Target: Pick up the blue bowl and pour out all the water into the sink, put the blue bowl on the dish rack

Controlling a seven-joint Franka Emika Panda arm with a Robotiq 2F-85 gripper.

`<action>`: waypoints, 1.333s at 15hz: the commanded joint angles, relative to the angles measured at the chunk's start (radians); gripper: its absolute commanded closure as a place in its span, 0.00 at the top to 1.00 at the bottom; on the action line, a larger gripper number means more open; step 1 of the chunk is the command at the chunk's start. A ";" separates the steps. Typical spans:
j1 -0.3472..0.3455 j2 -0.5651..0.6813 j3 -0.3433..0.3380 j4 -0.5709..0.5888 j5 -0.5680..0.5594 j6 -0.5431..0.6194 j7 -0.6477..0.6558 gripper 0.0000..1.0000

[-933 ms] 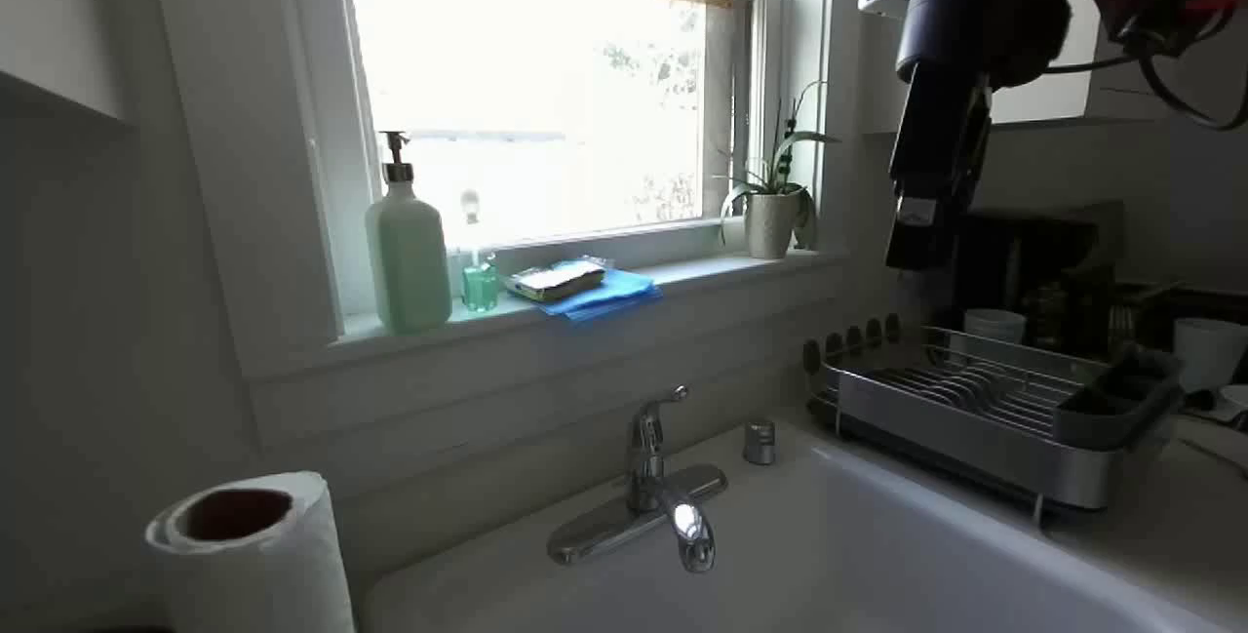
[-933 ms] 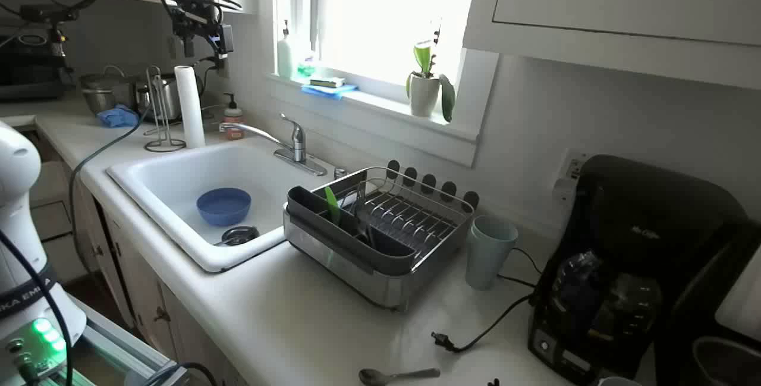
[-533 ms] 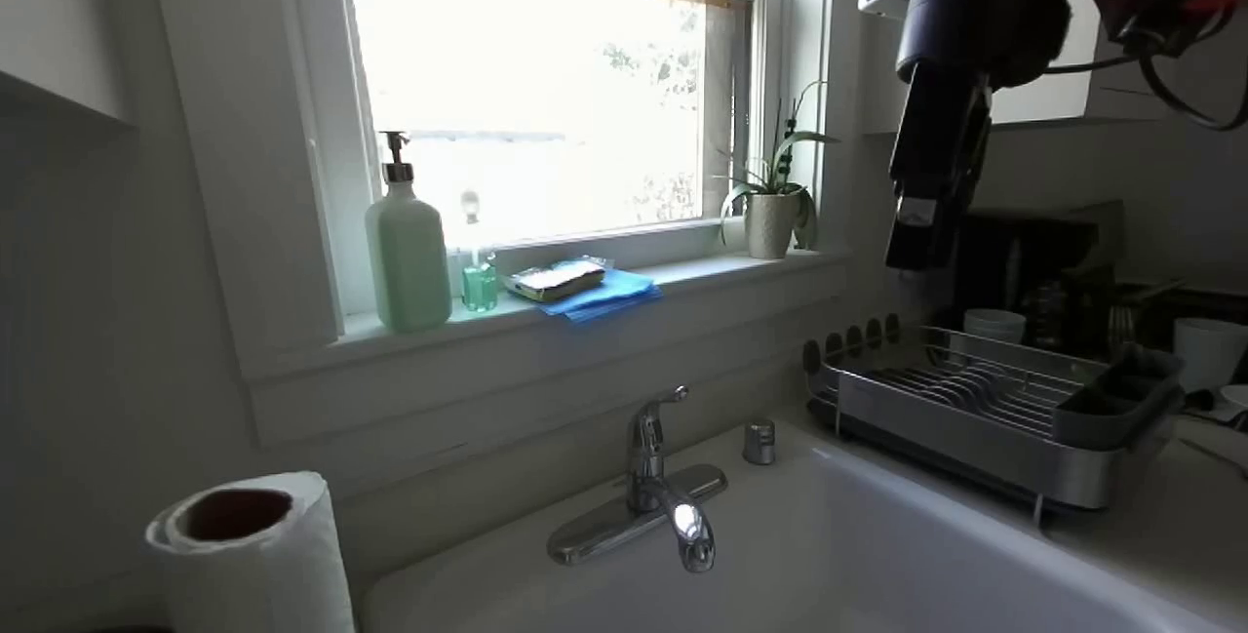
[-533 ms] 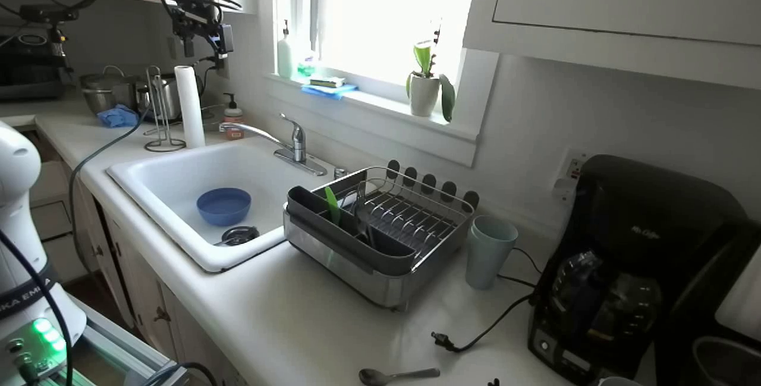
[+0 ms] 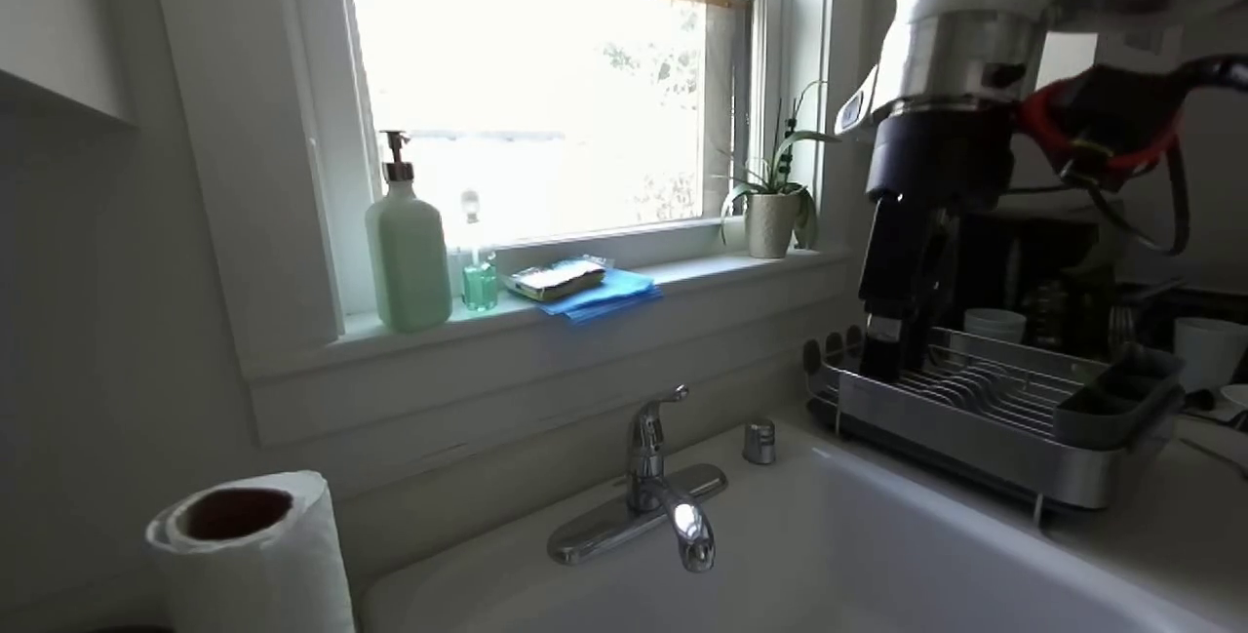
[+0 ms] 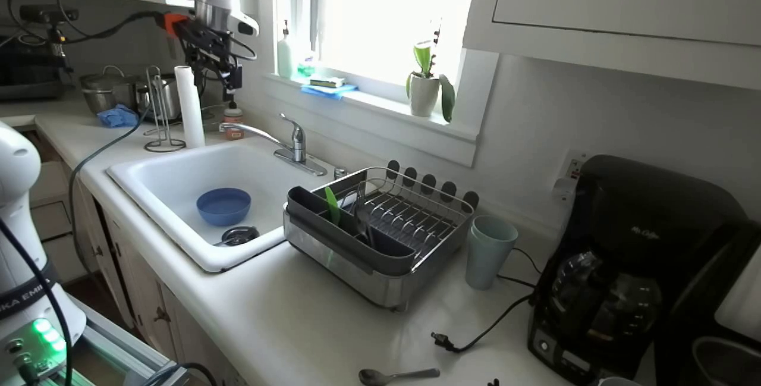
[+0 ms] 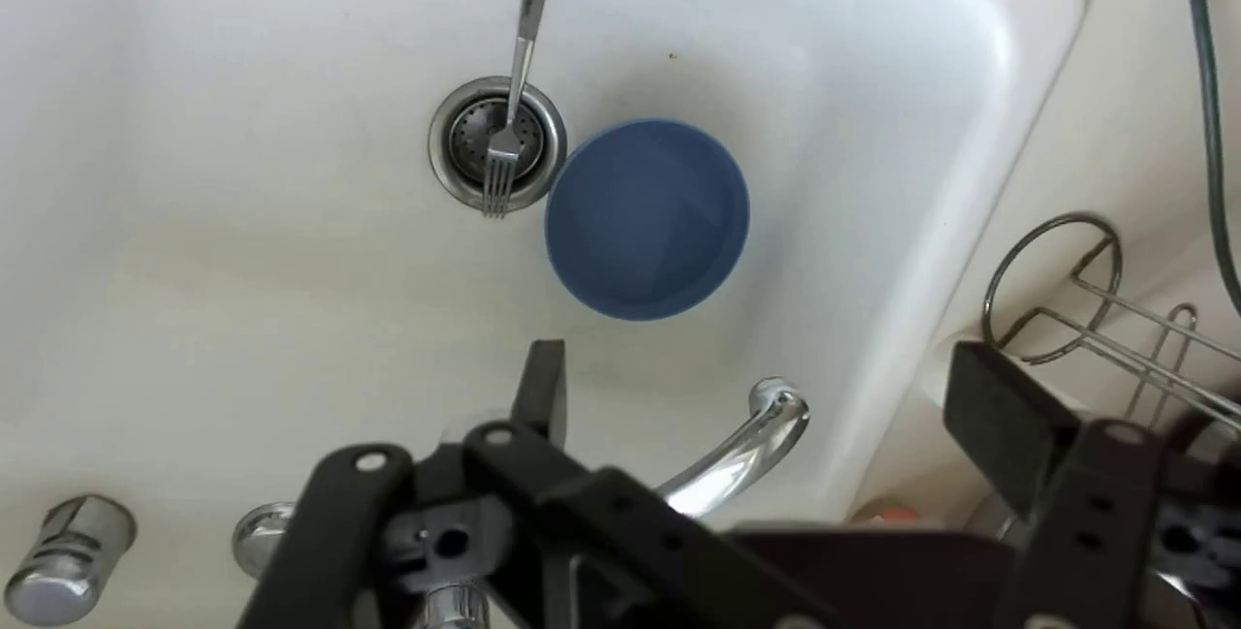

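The blue bowl (image 6: 223, 206) stands upright on the floor of the white sink (image 6: 169, 175). In the wrist view the bowl (image 7: 647, 220) lies beside the drain, ahead of the fingertips. A faint lighter patch shows inside it; I cannot tell how much water it holds. My gripper (image 7: 761, 362) is open and empty, with its fingers wide apart. It hangs high above the sink's faucet side, well apart from the bowl, and shows in both exterior views (image 5: 895, 355) (image 6: 215, 79). The dish rack (image 6: 342, 273) stands on the counter beside the sink, and also shows there (image 5: 965, 428).
The chrome faucet (image 7: 747, 459) reaches over the sink, below and between my fingers. A fork (image 7: 521, 77) lies across the drain (image 7: 465, 135). A paper towel roll (image 6: 189, 106) and wire holder (image 6: 163, 118) stand past the sink. The rack's caddy (image 6: 380, 255) holds utensils. Cups (image 6: 492, 249) stand beside it.
My arm and gripper have come down from high up, shifting slightly sideways. The bowl, sink and dish rack have not moved.
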 commanded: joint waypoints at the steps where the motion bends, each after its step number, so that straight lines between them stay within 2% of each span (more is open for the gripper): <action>1: 0.012 0.083 -0.032 -0.061 0.137 0.165 -0.165 1.00; 4: 0.020 0.189 -0.045 -0.077 0.296 0.269 -0.359 1.00; 7: 0.001 0.300 -0.030 -0.052 0.412 0.292 -0.524 1.00; 8: -0.011 0.333 -0.025 -0.025 0.452 0.263 -0.565 1.00; 9: -0.020 0.267 -0.010 -0.073 0.375 0.273 -0.480 1.00; 11: -0.029 0.318 -0.004 -0.053 0.412 0.274 -0.532 1.00; 14: -0.031 0.335 -0.002 -0.035 0.419 0.274 -0.539 1.00; 16: -0.045 0.433 -0.007 0.015 0.407 0.247 -0.505 1.00; 20: -0.092 0.583 0.007 0.070 0.402 0.250 -0.627 1.00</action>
